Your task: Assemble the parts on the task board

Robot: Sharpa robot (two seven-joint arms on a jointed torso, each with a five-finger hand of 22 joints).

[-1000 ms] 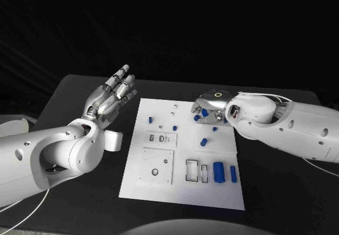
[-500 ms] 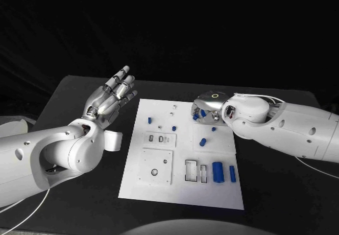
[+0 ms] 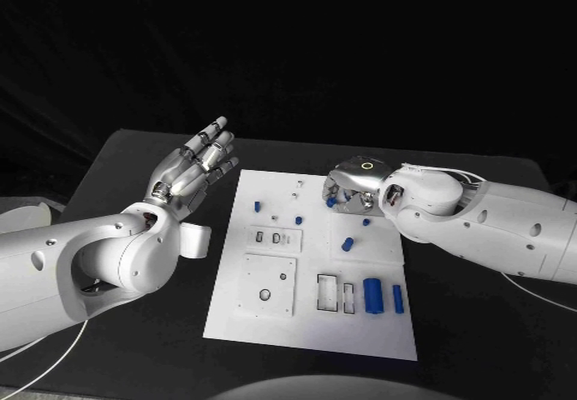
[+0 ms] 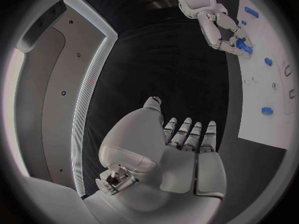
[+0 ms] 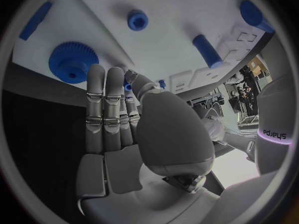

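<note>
Two robot hands: right robot hand (image 3: 356,187) nearer, fingers down over blue parts (image 3: 333,201) at task board (image 3: 315,325) far edge, grasp undeterminable; left robot hand (image 3: 193,171) released, raised beside board.

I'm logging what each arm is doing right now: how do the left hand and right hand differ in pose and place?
The left hand is raised beside the task board, over the black table; the right hand is down over the board's far part. The left hand's fingers are stretched out, palm open and empty; the right hand's fingers reach toward small blue parts there. Whether it grips one I cannot tell. Both are silver on white arms.
</note>
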